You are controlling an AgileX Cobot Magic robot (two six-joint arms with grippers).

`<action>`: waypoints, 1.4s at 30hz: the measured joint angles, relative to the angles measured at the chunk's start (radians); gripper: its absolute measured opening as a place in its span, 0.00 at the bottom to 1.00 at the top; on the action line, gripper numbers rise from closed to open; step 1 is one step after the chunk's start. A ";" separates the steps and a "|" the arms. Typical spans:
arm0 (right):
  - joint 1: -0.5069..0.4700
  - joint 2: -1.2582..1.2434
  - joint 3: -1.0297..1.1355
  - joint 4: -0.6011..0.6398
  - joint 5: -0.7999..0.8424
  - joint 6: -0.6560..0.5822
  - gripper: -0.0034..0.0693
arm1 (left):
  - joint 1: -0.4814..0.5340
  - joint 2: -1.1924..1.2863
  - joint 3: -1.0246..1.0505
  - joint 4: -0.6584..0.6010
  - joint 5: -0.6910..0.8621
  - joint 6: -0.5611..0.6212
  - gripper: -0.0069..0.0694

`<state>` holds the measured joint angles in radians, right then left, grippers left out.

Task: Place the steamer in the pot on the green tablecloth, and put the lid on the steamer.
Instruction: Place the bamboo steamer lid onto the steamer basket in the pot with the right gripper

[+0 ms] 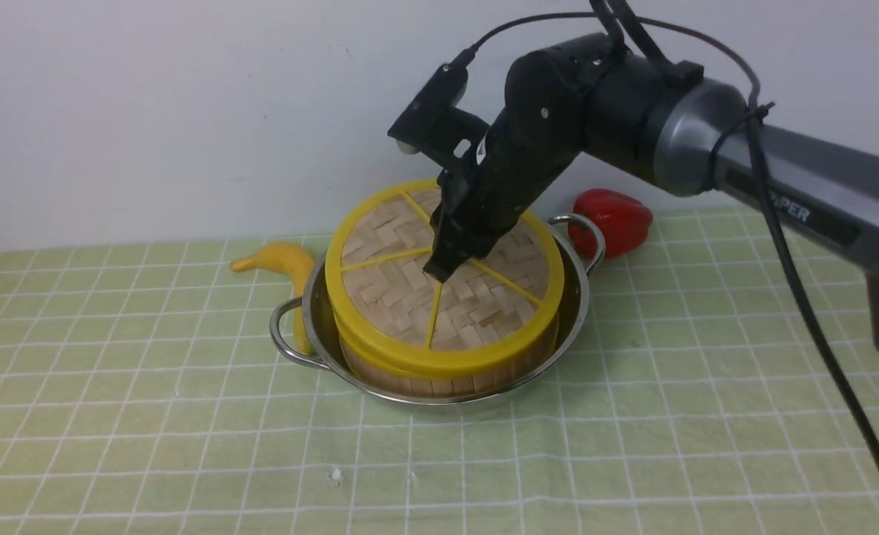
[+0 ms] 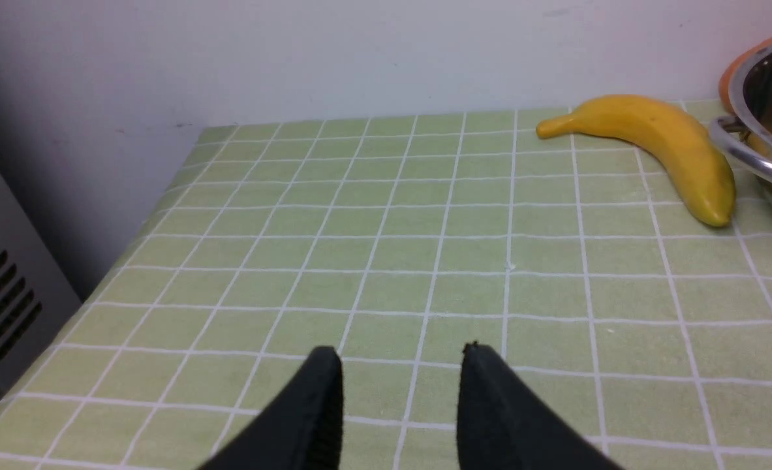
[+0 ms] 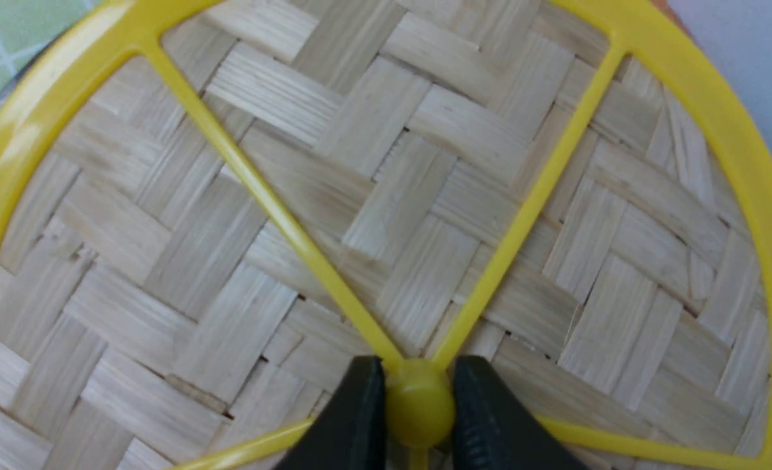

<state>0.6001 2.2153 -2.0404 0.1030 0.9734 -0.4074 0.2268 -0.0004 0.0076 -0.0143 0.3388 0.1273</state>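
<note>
Pinching the small yellow centre knob, the right jaws grasp the flat woven-bamboo lid with yellow rim, probably light and stiff. It lies on the round bamboo steamer inside the shiny steel pot. The left jaws stand released and empty.

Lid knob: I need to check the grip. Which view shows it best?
Right wrist view: the knob sits close up between the right gripper's fingers. Front view: that gripper hides it. Left wrist view: the knob is out of frame.
</note>
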 joint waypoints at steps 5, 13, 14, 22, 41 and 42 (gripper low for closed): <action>0.000 0.013 0.002 0.000 -0.027 -0.025 0.25 | 0.000 0.000 0.000 0.000 0.000 0.000 0.41; 0.001 0.025 0.003 0.003 -0.049 -0.043 0.24 | 0.000 0.000 0.000 -0.001 0.000 0.000 0.41; 0.001 0.025 0.003 0.003 -0.049 -0.044 0.24 | 0.000 0.000 0.000 -0.001 0.000 0.000 0.41; 0.003 0.025 -0.013 0.002 -0.046 -0.047 0.25 | 0.000 0.000 0.000 -0.001 0.000 0.000 0.41; 0.003 0.054 -0.017 -0.001 -0.062 -0.050 0.25 | 0.000 0.000 0.000 0.000 0.000 0.000 0.41; 0.003 0.054 -0.018 -0.001 -0.062 -0.050 0.25 | 0.000 0.000 0.000 0.000 0.000 0.000 0.41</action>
<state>0.6031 2.2690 -2.0583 0.1024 0.9116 -0.4575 0.2268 -0.0004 0.0076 -0.0144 0.3388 0.1273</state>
